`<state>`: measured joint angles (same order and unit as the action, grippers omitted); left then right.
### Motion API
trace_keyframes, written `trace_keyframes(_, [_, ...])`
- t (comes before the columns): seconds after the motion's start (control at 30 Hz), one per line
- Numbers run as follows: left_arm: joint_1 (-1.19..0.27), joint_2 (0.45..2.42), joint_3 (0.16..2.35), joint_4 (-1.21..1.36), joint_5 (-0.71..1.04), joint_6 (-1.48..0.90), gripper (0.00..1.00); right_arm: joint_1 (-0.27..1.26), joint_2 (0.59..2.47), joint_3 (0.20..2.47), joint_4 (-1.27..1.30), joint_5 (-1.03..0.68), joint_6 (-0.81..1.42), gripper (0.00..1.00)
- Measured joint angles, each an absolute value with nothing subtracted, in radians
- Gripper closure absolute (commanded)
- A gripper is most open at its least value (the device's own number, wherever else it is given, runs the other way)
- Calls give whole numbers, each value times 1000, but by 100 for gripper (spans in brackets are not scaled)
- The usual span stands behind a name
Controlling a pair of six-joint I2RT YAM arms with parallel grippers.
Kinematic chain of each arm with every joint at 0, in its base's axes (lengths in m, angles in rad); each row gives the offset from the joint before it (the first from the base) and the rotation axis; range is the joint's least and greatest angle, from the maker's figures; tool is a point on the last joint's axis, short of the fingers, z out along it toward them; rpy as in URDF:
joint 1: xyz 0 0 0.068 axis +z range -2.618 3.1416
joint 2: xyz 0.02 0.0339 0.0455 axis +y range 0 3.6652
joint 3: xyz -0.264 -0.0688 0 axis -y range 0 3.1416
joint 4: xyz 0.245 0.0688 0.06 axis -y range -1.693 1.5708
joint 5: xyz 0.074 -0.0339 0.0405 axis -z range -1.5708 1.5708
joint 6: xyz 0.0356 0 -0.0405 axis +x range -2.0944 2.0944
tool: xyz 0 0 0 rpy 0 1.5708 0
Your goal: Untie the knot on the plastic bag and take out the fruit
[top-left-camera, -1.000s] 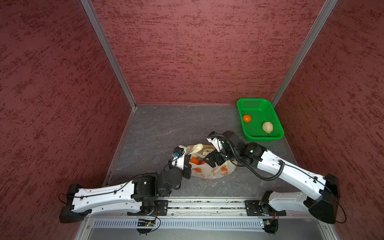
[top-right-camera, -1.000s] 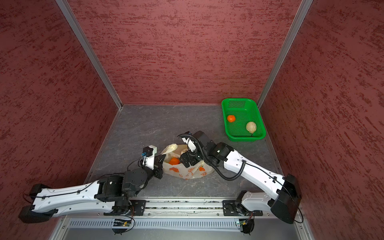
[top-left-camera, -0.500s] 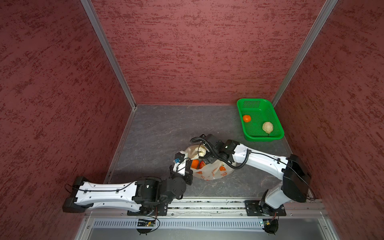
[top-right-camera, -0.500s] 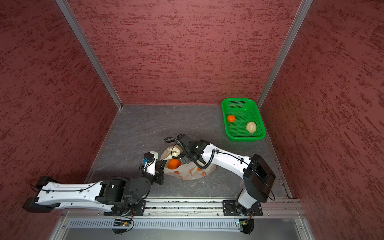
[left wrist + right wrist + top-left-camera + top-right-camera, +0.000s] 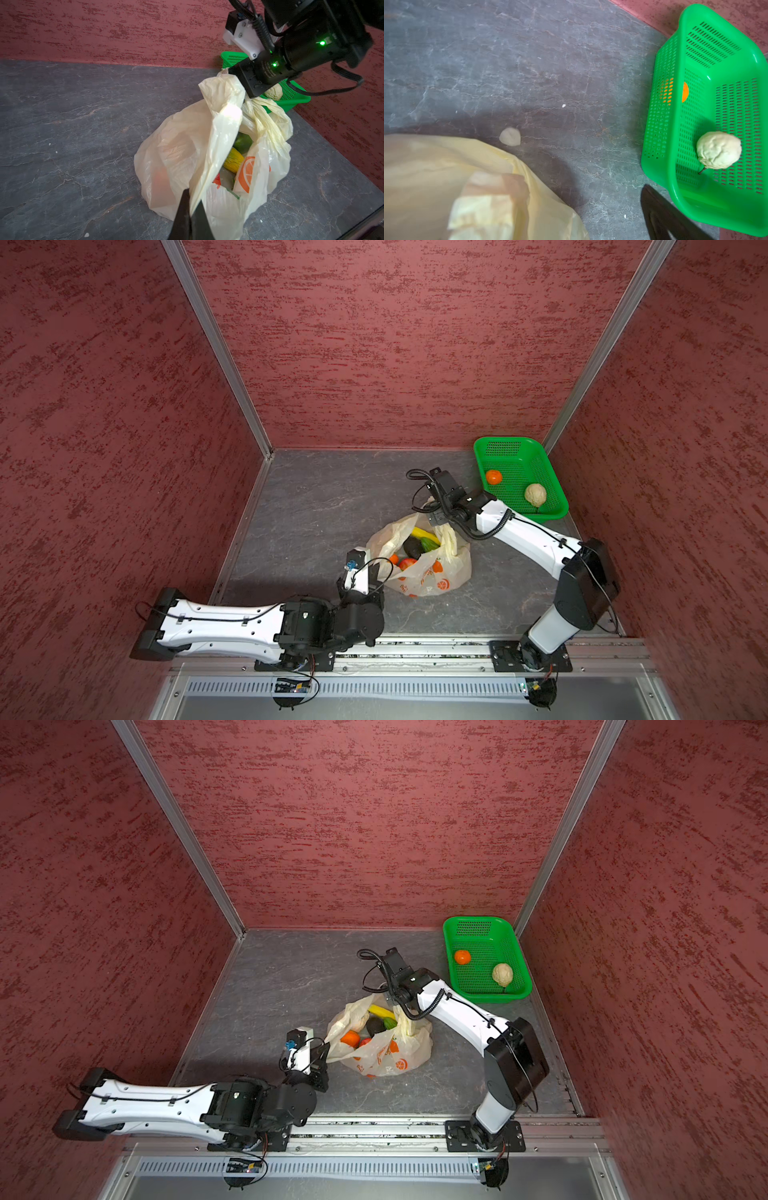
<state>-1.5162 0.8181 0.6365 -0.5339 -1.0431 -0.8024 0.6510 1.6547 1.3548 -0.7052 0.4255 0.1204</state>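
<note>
The left tool is clenched on the near rim of the plastic bag, drawing that film up and toward its own side, apparently to hold the mouth agape. The bag sits on the counter just short of the green basket, so each piece has only a short way to travel. The right tool hangs over the bag's far rim, released, jaws spread wide. Only 1 of its fingers shows in the right wrist view, and it is bare. Beneath it a twisted handle strand rises from the far rim. The knot looks undone, since the mouth gapes, though I cannot tell whether some twist there remains tied. In the opening lie a yellow banana, a dark avocado, a green fruit, a red apple and a bagged orange. 2 pieces rest in the basket: a basket orange and a cream bumpy fruit. Unloading therefore seems partway through, and the wide jaws suit reaching in for another piece, the banana lying uppermost. The thin film could slip from the left pinch, letting the mouth fall shut.
</note>
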Motion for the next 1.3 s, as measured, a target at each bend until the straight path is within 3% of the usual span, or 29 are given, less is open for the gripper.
trace_keyframes(0.07, [-1464,816,645,-573,-1008,-812,68,651,1654,1355,-703,402,119,2])
trace_keyframes(0.13, [-1412,802,656,-593,-963,-798,36,656,1652,1355,-702,378,120,2])
trace_keyframes(0.2, [-1383,778,673,-599,-918,-764,14,661,1652,1355,-702,359,122,2])
trace_keyframes(0.27, [-1358,758,705,-604,-870,-715,0,669,1652,1355,-703,338,124,1])
trace_keyframes(0.6, [-1317,804,974,-620,-717,-461,0,693,1652,1357,-707,274,158,2])
trace_keyframes(0.83, [-1244,922,1028,-631,-579,-388,1,693,1652,1362,-709,257,179,2])
trace_keyframes(1.0, [-1068,1050,1040,-635,-408,-392,1,693,1652,1362,-709,246,191,2])
trace_keyframes(1.3, [-911,1212,1040,-640,-208,-347,3,693,1651,1362,-709,239,202,2])
